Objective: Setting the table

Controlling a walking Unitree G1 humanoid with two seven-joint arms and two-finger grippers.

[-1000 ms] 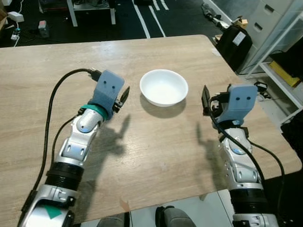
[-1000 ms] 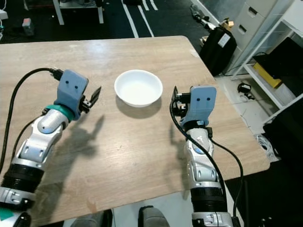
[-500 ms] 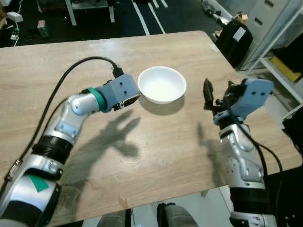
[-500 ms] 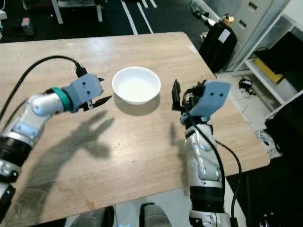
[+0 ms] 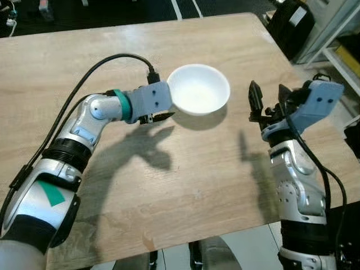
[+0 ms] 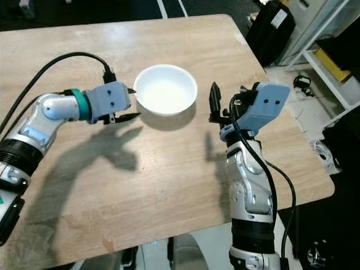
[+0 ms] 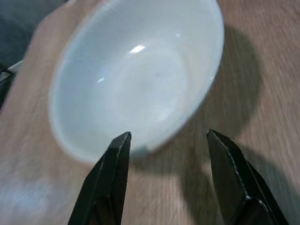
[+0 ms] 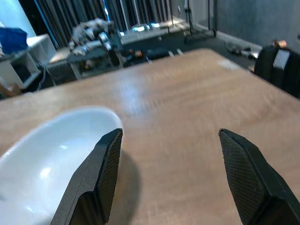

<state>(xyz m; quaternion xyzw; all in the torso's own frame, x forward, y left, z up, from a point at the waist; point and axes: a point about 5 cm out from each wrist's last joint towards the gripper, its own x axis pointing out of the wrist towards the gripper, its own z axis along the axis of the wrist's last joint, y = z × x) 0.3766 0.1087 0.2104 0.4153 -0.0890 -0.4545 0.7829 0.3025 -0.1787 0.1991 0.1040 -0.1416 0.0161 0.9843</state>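
A white empty bowl (image 5: 198, 90) stands on the wooden table (image 5: 169, 185), a little right of its middle. My left gripper (image 5: 169, 105) is open at the bowl's left side, its fingertips level with the rim and close by the near wall of the bowl (image 7: 140, 79); the left wrist view puts the rim just ahead of the two black fingers (image 7: 117, 159). Whether they touch the bowl I cannot tell. My right gripper (image 5: 267, 100) is held open above the table to the right of the bowl (image 8: 47, 168), a short gap away, with nothing between its fingers (image 8: 105, 173).
The table's right edge (image 5: 332, 140) runs close beside my right arm. Beyond it are a black bag (image 5: 289, 22) and white shelving (image 5: 343, 56) on the floor. A black cable (image 5: 84, 79) loops over my left arm.
My left gripper has reached to the right, from beside the bowl up to its left rim. The right gripper stays beside the bowl. The camera has shifted, so the whole scene sits differently.
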